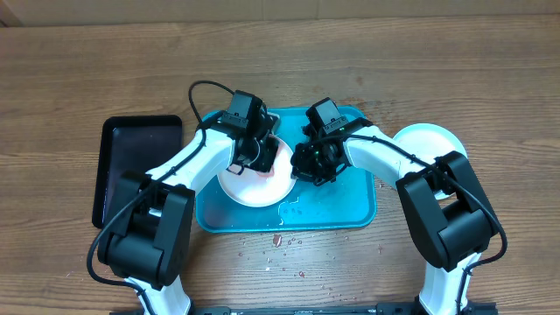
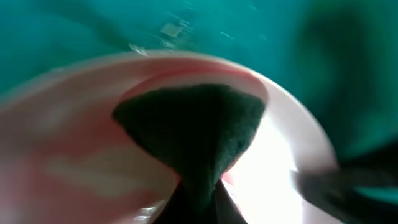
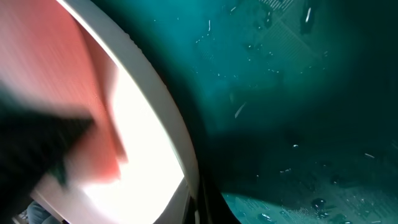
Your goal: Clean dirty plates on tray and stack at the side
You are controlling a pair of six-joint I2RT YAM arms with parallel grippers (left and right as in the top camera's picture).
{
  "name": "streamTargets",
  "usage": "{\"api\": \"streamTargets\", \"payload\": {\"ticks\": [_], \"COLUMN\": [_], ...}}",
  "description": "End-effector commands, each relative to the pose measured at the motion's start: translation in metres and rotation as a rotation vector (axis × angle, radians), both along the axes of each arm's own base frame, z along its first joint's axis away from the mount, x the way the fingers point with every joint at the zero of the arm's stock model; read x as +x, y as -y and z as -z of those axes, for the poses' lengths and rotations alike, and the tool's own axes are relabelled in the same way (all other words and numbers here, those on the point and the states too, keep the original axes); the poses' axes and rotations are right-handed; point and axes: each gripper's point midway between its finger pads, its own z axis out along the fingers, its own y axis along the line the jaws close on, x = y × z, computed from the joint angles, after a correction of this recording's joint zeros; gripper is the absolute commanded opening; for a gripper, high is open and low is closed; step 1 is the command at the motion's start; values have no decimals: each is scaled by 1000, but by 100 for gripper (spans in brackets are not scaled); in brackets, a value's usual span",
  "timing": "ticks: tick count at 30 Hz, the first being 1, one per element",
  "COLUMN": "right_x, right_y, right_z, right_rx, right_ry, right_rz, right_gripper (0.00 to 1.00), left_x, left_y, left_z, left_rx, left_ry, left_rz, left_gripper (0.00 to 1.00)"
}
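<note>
A white plate with pink sauce smears lies on the turquoise tray. My left gripper is shut on a dark green sponge that presses on the plate's smeared inside. My right gripper is shut on the plate's right rim, with the tray floor beside it. A second white plate sits on the table to the right of the tray. The yellow-green rimmed plate is not in view.
A narrow black tray lies left of the turquoise tray. Red sauce specks dot the table in front of the tray. Water drops lie on the tray floor.
</note>
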Motion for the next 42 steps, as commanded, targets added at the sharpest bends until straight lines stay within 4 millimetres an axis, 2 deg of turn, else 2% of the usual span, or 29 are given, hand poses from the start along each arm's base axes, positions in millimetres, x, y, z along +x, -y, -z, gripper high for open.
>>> {"api": "streamTargets", "payload": {"ticks": [1,3,6,10,13,14,15,19,22,24,28,29,36,39,42], "right_x": [-10,-10,-10,-10,-10,-10,-10,-10,-10,-10,-11,-11,-11,-11,-11], "right_y": [10,10,10,10,10,9,9,9,10,10,10,10,10,10,10], "right_z": [18,18,18,18,18,18,18,18,18,18,18,18,18,18,18], "right_rx": [-47,-47,-47,-46,-46,-46,-46,-46,-46,-46,-48,-48,-47,-47,-47], "right_ry": [-43,-43,-43,-42,-42,-42,-42,-42,-43,-43,-45,-45,-46,-45,-46], "right_rz": [6,6,6,6,6,6,6,6,6,6,6,6,6,6,6], "right_gripper": [4,4,4,4,4,4,4,4,4,4,4,4,4,4,4], "left_x": [21,21,7,-20,-44,-60,-69,-84,-72,-62,-37,-31,-15,-3,8], "left_y": [-55,-80,-108,-114,-94,-64,-46,-8,0,-5,-32,-44,-116,-118,-107], "left_z": [10,8,5,10,18,22,21,11,10,12,19,20,9,4,5], "left_rx": [275,394,535,580,485,333,237,15,-23,9,168,229,573,579,524], "left_ry": [83,109,92,-19,-155,-243,-281,-333,-285,-249,-163,-139,2,62,88], "left_rz": [-275,-365,-444,-412,-287,-123,-31,112,117,76,-79,-137,-463,-482,-462], "left_gripper": [4,4,4,4,4,4,4,4,4,4,4,4,4,4,4]}}
